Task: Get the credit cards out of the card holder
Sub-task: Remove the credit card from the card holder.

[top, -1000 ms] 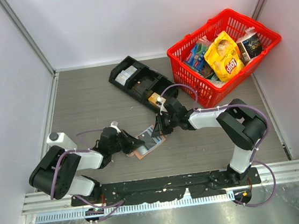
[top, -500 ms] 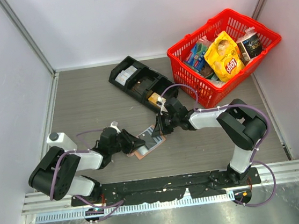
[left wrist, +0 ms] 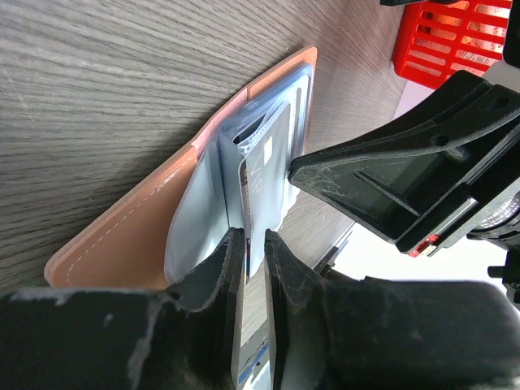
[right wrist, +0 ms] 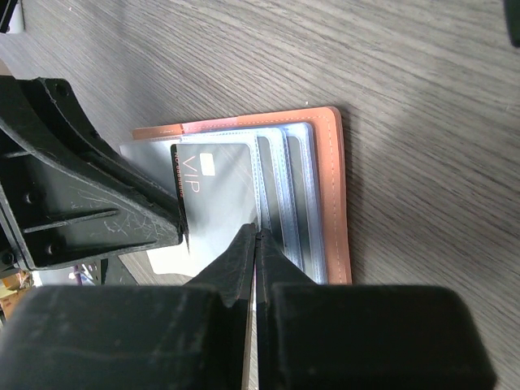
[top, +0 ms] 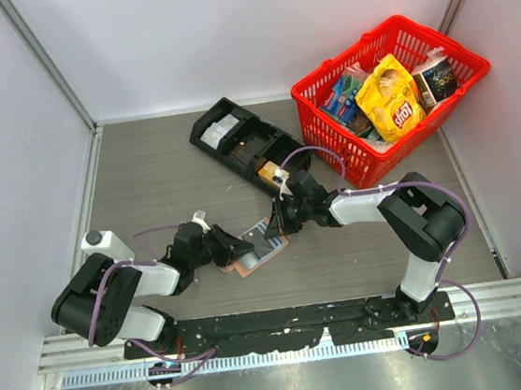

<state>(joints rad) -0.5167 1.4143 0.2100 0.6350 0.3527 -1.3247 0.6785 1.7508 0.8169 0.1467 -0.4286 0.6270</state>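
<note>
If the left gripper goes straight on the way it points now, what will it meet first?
Probably the pale blue sleeves of the card holder, along the card that the left gripper straddles. The right gripper sits aside, seemingly off that line.

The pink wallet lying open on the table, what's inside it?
Inside the salmon-pink leather-like card holder are stacked pale blue see-through sleeves, with a dark grey card marked VIP on top. Whether more cards sit in the lower sleeves is hidden.
</note>
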